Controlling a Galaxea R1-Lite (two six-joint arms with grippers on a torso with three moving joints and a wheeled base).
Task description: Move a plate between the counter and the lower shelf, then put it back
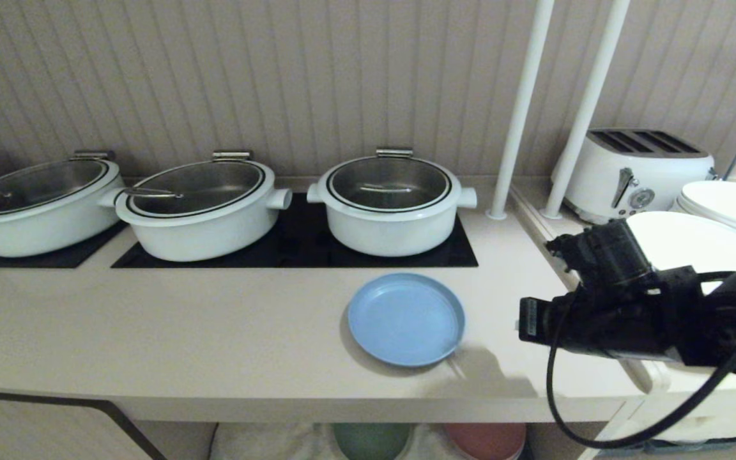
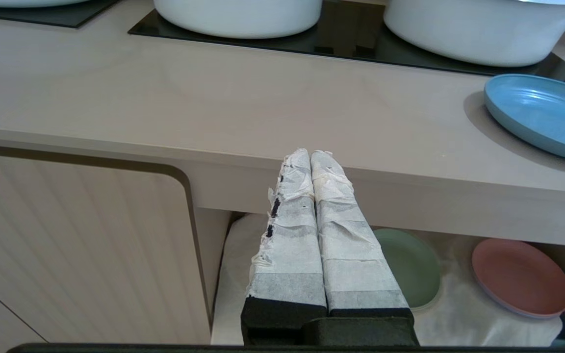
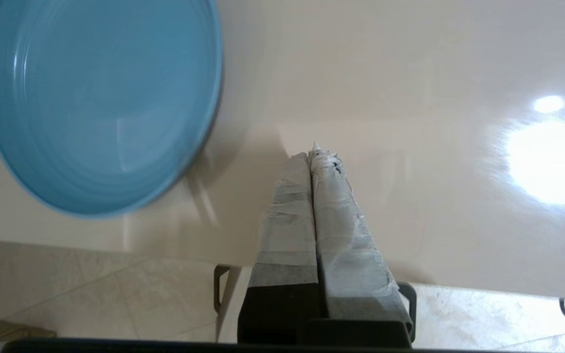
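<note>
Risk: the small round light-blue matte plate [image 1: 406, 319], low centre of the head view on the long beige counter [image 1: 151, 338], lies near the front edge; a sideways nudge from the closed, empty right gripper [image 3: 314, 149] just beside it could push it off. The left gripper [image 2: 310, 156] is parked, fingers together. The three lidded white pots [image 1: 199, 207] show their insides through clear glass. The cloth-lined lower shelf [image 2: 451, 321] holds a green plate [image 2: 412, 267] and a pink plate [image 2: 520, 277].

Kitchen or buffet setup: beige tabletop [image 1: 151, 332] had black cooktop panels [image 1: 298, 246] carrying white lidded pots [image 1: 199, 207], a white toaster [image 1: 636, 172], stacked white plates [image 1: 726, 204], cupboard door [image 2: 81, 245] below.
</note>
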